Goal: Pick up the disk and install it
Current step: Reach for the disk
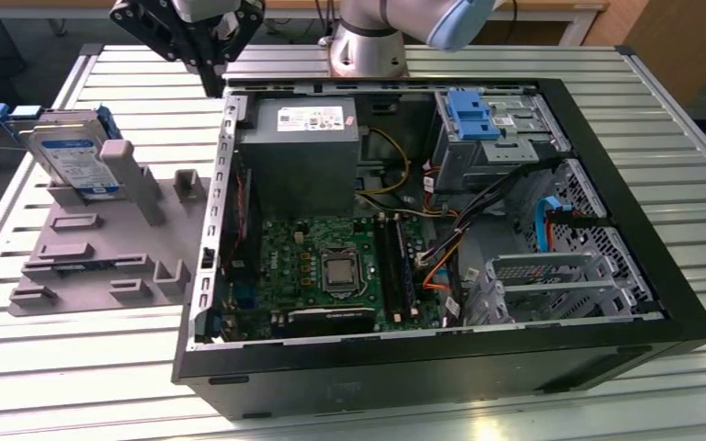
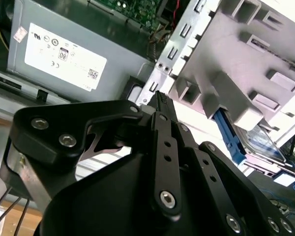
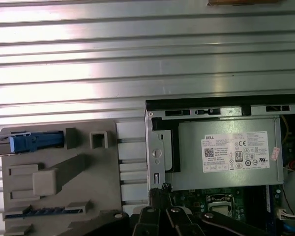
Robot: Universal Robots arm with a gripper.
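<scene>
**Exterior view.** The disk (image 1: pixel 69 158) stands on edge in a slot of the grey holding fixture (image 1: pixel 108 248) at the upper left of the frame. The fixture rests on the slatted metal worktop (image 1: pixel 71 367), just beside the open computer case (image 1: pixel 647 312). The gripper (image 1: pixel 213 84) hangs at the top of the frame over the case's upper-left corner, near the power supply (image 1: pixel 298 147). It is on the exterior view's right of the disk and apart from it. Its fingers meet at the tips with nothing between them.

**Hidden or cut off.** The frame's top edge crops the arm, and a fixture post covers part of the disk's lower face. In the second wrist view the gripper's black linkage hides much of the disk (image 2: pixel 259 143). In the first wrist view the disk (image 3: pixel 32 142) shows edge-on, mostly as its blue carrier.
</scene>
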